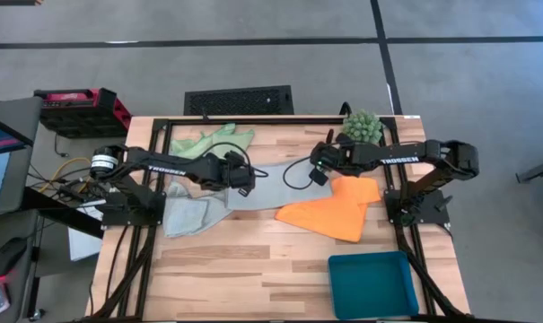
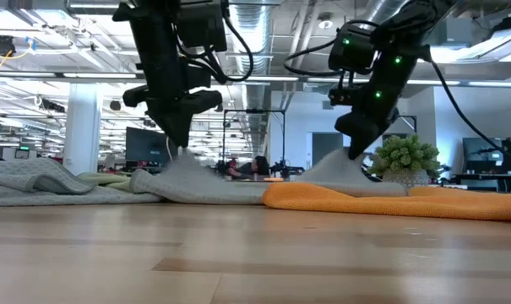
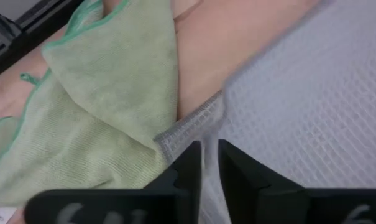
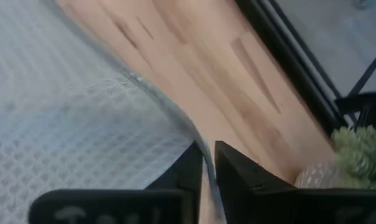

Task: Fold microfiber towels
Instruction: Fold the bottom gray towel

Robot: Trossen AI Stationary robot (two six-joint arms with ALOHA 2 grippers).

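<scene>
Progress: none folded | left pincer (image 1: 245,178) and right pincer (image 1: 318,167) each releasing blue-grey towel (image 1: 269,190) corners | orange towel (image 1: 329,211), green towel (image 1: 213,141), mint towel (image 1: 188,215) lying unfolded.

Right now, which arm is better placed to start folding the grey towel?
Neither alone, I think: the left claw and the right claw are each releasing a corner of the grey towel, so both should start together.

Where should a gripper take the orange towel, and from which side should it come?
The orange towel lies flat, its far edge near the blue-grey towel that the left gripper and right gripper are releasing. Probably best is its free corner toward the teal tray: bare wood surrounds it. Come from above and pinch the edge, since flat cloth offers nothing taller.
</scene>
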